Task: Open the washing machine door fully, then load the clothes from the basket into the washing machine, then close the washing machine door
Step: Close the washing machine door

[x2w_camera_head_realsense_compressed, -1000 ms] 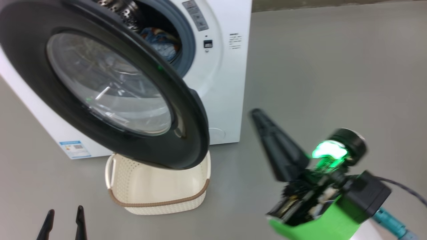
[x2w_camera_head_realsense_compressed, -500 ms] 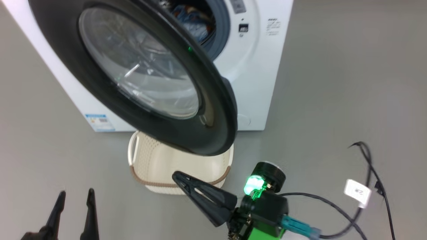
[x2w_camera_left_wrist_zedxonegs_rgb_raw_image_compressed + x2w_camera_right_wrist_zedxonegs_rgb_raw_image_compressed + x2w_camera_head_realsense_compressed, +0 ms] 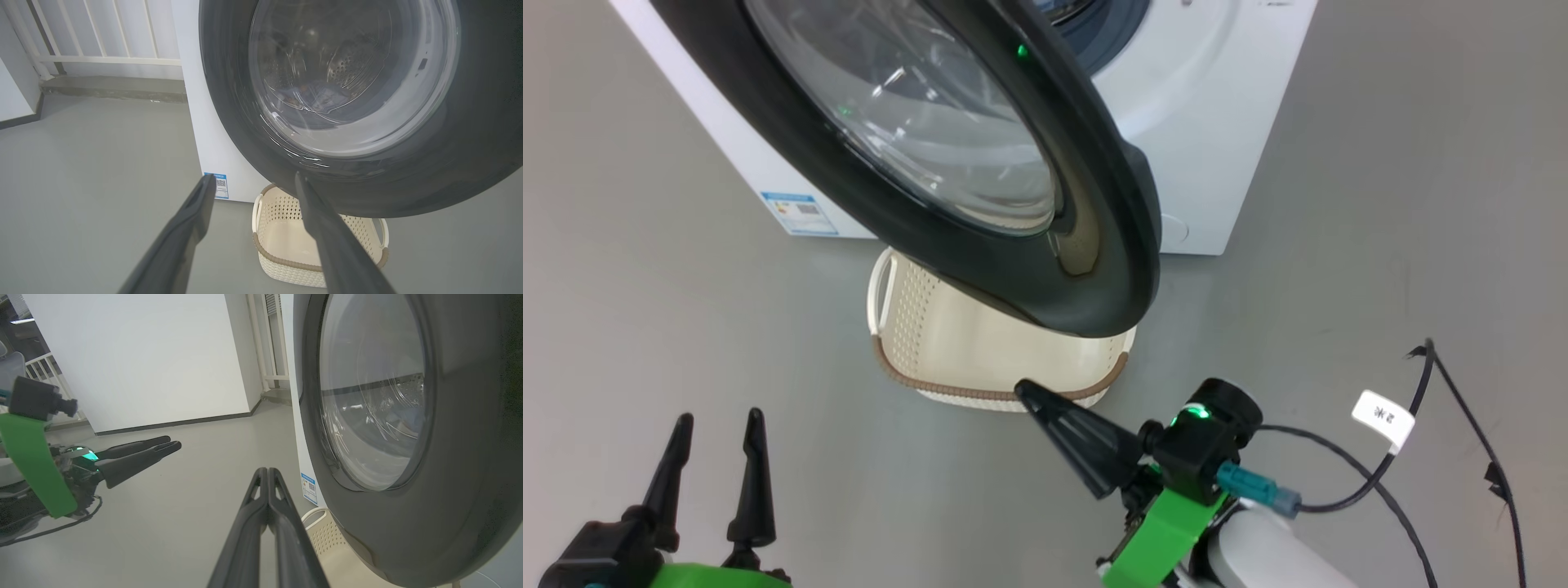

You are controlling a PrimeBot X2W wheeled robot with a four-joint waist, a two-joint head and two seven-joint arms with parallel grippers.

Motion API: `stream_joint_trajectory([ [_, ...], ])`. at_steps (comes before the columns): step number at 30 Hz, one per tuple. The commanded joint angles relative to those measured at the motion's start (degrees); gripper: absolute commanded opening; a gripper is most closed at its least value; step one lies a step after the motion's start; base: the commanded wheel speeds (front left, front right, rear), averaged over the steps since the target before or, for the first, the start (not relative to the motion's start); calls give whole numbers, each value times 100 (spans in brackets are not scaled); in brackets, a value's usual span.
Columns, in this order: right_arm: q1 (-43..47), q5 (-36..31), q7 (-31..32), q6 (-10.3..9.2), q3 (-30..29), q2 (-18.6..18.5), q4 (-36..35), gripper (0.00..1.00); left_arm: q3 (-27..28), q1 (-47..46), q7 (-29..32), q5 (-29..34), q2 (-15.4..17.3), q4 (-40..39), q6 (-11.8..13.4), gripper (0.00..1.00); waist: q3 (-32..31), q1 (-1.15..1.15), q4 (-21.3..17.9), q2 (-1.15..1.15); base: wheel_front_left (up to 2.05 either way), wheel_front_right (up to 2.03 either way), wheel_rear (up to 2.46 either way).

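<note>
Grey smooth floor (image 3: 686,286), white walls, a white railing (image 3: 102,57) behind; all items stand directly on the floor.

Washing machine (image 3: 1225,147): white front-loader, with a blue label sticker (image 3: 800,211) low on the front at the robot's left.

Washing machine door (image 3: 1115,220): round, with a glossy black rim and a clear bowl centre. It stands open and upright on its edge, apparently hinged at the left of the opening. Its plane runs out from the machine front toward the robot, and the free edge with the handle recess is nearest. Being round, it has no long axis.

Basket (image 3: 980,359): cream, perforated, brown-rimmed. It sits on the floor just before the machine, partly under the door's lower edge. Its long axis runs across the head view, roughly along the machine front. What shows of its inside is bare.

Clothes (image 3: 322,92): blue fabric lying in the drum, seen dimly through the door glass from the left wrist. Other pieces cannot be made out.

Left gripper (image 3: 720,416): fingers spread, holding nothing, low at the robot's left and well apart from the door.

Right gripper (image 3: 1023,386): fingers pressed together with nothing between them. The tip is just beside the basket's near rim, below the door.

Cable (image 3: 1347,482) with a white tag (image 3: 1382,416): trails from the right wrist.

Step, as judged: loading looks finished, and closing the door is in hand. The next move calls for a push on the door's outer face near the free edge, carried round until it latches.
</note>
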Motion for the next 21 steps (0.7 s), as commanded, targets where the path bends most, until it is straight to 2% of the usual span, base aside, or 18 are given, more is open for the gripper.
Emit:
stream_joint_trajectory([
  [1,-127,-23,-60,9,27,121,-87,0,167,-198,-36,-38,71,-119,-18,100,108,0,91,0,0,0,0],
  [21,-748,-381,-73,9,-1227,262,515,0,-31,-423,-36,-187,70,-45,-30,100,557,0,332,0,0,0,0],
])
